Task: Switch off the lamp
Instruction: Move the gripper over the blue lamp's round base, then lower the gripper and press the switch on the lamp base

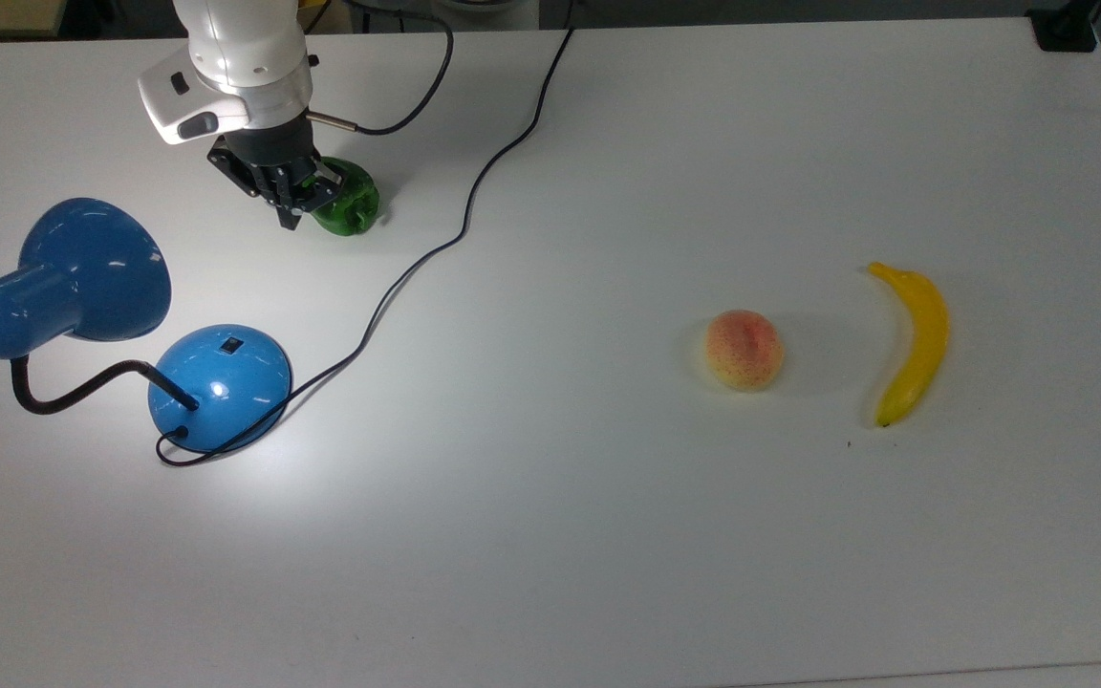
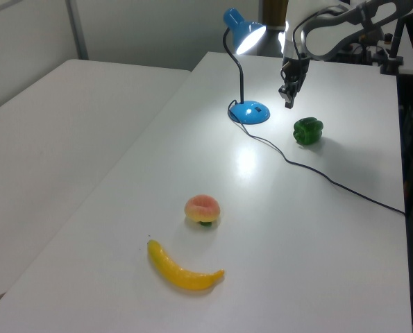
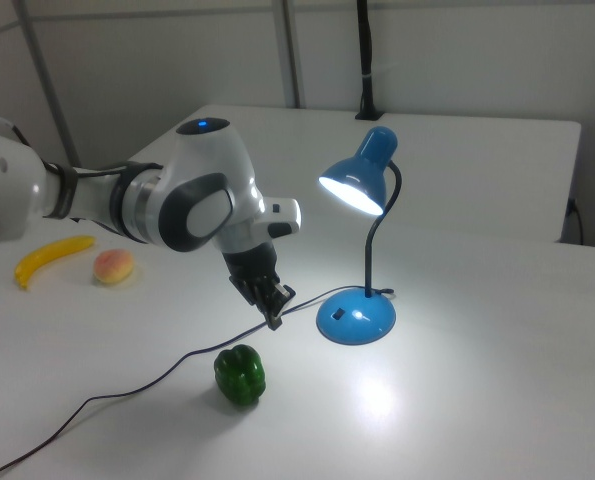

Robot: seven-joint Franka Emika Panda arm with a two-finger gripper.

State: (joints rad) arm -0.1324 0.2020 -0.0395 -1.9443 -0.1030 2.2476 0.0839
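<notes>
My black two-finger gripper [image 1: 289, 218] hangs above the white table [image 1: 608, 535], with its fingers drawn together into one narrow tip and nothing held between them. The glossy blue desk lamp [image 3: 362, 250] stands toward the short end of the table where the top view's left edge falls, its bell-shaped shade [image 1: 92, 269] lit and throwing a bright pool on the surface beside the round domed blue base [image 1: 220, 386]. The small dark rocker switch [image 1: 230, 345] sits on the upper slope of that dome, on the side facing me, and I am well apart from it and higher. The shiny green bell pepper [image 2: 308, 130] lies just under and behind my wrist, nearer the long edge my arm reaches over; in the top view my hand overlaps it, though the left view suggests I am clear above it. The first risk, I judge, is dipping too early and knocking the pepper. The second is the slick dome: a push landing off the rocker could skid down the curve or shove the light base along the table instead of tipping the switch. The black flexible gooseneck [image 1: 73, 390] and shade lean out beside my path, so a wide approach could clip them and tilt the lamp. The thin black cord [image 1: 455, 234] trails across the table toward my arm's edge; snagging it would drag the base.
</notes>
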